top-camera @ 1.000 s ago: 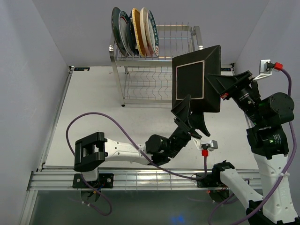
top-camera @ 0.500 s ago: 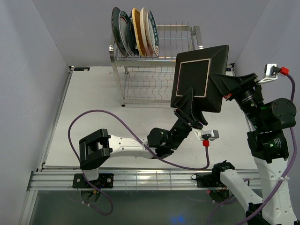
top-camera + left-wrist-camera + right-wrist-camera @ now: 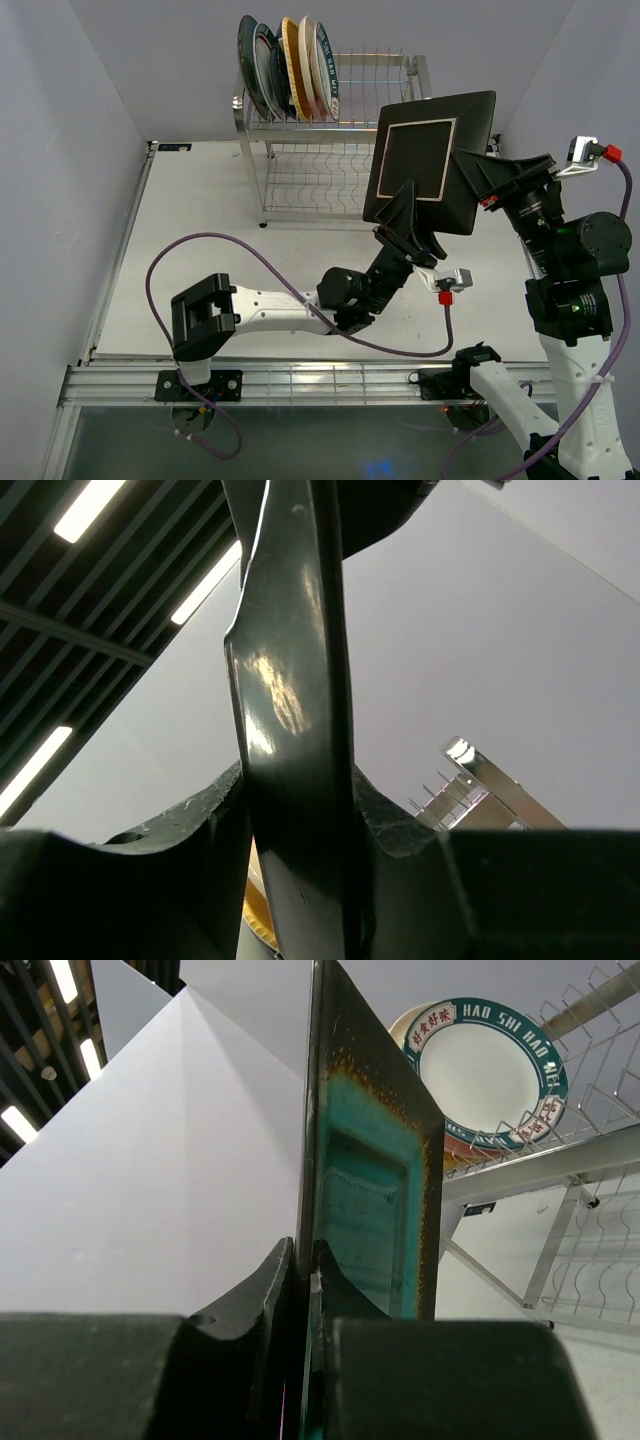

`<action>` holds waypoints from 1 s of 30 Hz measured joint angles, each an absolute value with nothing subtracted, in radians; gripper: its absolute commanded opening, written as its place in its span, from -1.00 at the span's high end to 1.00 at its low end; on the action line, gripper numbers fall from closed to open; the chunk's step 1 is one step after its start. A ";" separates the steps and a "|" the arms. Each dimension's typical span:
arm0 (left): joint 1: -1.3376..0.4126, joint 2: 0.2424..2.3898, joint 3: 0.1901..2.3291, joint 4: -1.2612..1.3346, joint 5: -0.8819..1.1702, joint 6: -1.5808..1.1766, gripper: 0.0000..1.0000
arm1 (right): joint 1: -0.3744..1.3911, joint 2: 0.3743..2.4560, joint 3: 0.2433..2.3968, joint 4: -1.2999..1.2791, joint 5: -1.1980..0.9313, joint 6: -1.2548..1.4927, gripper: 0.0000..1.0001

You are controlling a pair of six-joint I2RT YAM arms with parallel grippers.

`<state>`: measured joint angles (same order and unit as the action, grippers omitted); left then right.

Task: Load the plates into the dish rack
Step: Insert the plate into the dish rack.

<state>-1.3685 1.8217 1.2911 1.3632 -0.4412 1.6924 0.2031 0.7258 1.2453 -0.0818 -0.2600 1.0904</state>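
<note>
both tools clamp the square plate [image 3: 430, 160] aloft by the dish rack [image 3: 400, 125]: left tool [image 3: 412, 225] grips its lower edge, right tool [image 3: 475, 175] its right rim. overhead shows the plate's dark underside; the right wrist view, a teal face. plates [image 3: 290, 70] stand in the top tier, a white plate [image 3: 485, 1070] lettered "hao shi hao".

The overhead view is lit evenly and softly, with faint shadows cast on the table [image 3: 200, 190]. In the left wrist view, ceiling strip lights [image 3: 100, 505] are seen at ten o'clock, and glare is thrown on the green square plate [image 3: 285, 695]. The near foreground is blurred in both wrist views.
</note>
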 measured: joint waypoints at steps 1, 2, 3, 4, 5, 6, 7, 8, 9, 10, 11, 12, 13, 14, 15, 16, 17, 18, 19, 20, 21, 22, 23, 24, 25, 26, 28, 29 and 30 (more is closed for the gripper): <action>-1.367 1.824 1.301 1.360 -0.441 1.693 1.00 | 0.203 0.726 1.245 -0.075 -0.257 1.093 0.85; -1.364 1.824 1.312 1.355 -0.440 1.694 1.00 | 0.203 0.726 1.245 -0.066 -0.254 1.097 0.84; -1.361 1.826 1.326 1.350 -0.440 1.694 1.00 | 0.202 0.727 1.245 -0.055 -0.249 1.101 0.84; -1.358 1.827 1.340 1.342 -0.439 1.694 1.00 | 0.202 0.727 1.245 -0.043 -0.244 1.106 0.84; -1.354 1.827 1.353 1.335 -0.434 1.693 1.00 | 0.202 0.728 1.245 -0.030 -0.237 1.112 0.85; -1.350 1.829 1.367 1.328 -0.429 1.693 1.00 | 0.202 0.730 1.245 -0.017 -0.231 1.116 0.84; -1.345 1.831 1.381 1.320 -0.425 1.693 1.00 | 0.202 0.733 1.245 -0.002 -0.224 1.120 0.84; -1.340 1.833 1.395 1.313 -0.419 1.693 1.00 | 0.202 0.735 1.245 0.013 -0.218 1.124 0.84; -1.333 1.839 1.410 1.309 -0.413 1.692 1.00 | 0.202 0.741 1.245 0.029 -0.212 1.126 0.84; -1.326 1.845 1.425 1.309 -0.406 1.690 1.00 | 0.201 0.747 1.245 0.044 -0.208 1.126 0.84; -1.317 1.851 1.435 1.306 -0.398 1.685 1.00 | 0.200 0.754 1.245 0.057 -0.204 1.126 0.84; -1.308 1.857 1.445 1.305 -0.392 1.678 1.00 | 0.199 0.763 1.245 0.069 -0.203 1.126 0.84; -1.298 1.861 1.452 1.304 -0.387 1.671 1.00 | 0.197 0.775 1.245 0.081 -0.204 1.125 0.85; -1.287 1.864 1.456 1.300 -0.383 1.658 1.00 | 0.196 0.789 1.245 0.094 -0.204 1.124 0.85; -1.274 1.865 1.457 1.295 -0.380 1.646 1.00 | 0.196 0.808 1.245 0.109 -0.208 1.124 0.84; -1.260 1.866 1.457 1.292 -0.380 1.634 1.00 | 0.196 0.826 1.246 0.124 -0.212 1.125 0.85; -1.246 1.869 1.458 1.289 -0.381 1.619 1.00 | 0.196 0.846 1.248 0.140 -0.218 1.126 0.84; -1.229 1.874 1.460 1.287 -0.382 1.604 1.00 | 0.196 0.871 1.253 0.152 -0.223 1.126 0.84; -1.211 1.879 1.465 1.283 -0.384 1.587 1.00 | 0.196 0.900 1.257 0.164 -0.226 1.126 0.84; -1.197 1.886 1.470 1.277 -0.385 1.573 1.00 | 0.196 0.920 1.260 0.171 -0.226 1.126 0.84; -1.181 1.896 1.480 1.273 -0.385 1.555 1.00 | 0.196 0.941 1.262 0.184 -0.226 1.124 0.84; -1.164 1.908 1.490 1.269 -0.386 1.538 1.00 | 0.196 0.960 1.262 0.197 -0.223 1.121 0.84; -1.149 1.921 1.503 1.266 -0.385 1.520 1.00 | 0.195 0.976 1.262 0.207 -0.219 1.116 0.84; -1.135 1.938 1.521 1.264 -0.385 1.501 1.00 | 0.193 0.989 1.262 0.214 -0.218 1.110 0.84; -1.121 1.955 1.541 1.261 -0.387 1.487 1.00 | 0.192 0.999 1.262 0.220 -0.223 1.097 0.84; -1.105 1.970 1.561 1.257 -0.391 1.468 1.00 | 0.191 1.008 1.262 0.221 -0.235 1.080 0.85; -1.065 1.996 1.600 1.256 -0.389 1.428 1.00 | 0.190 1.028 1.263 0.244 -0.249 1.060 0.84; -1.048 2.008 1.621 1.259 -0.373 1.406 1.00 | 0.189 1.045 1.269 0.268 -0.249 1.060 0.84; -1.036 2.022 1.648 1.258 -0.364 1.387 1.00 | 0.186 1.065 1.279 0.291 -0.249 1.060 0.84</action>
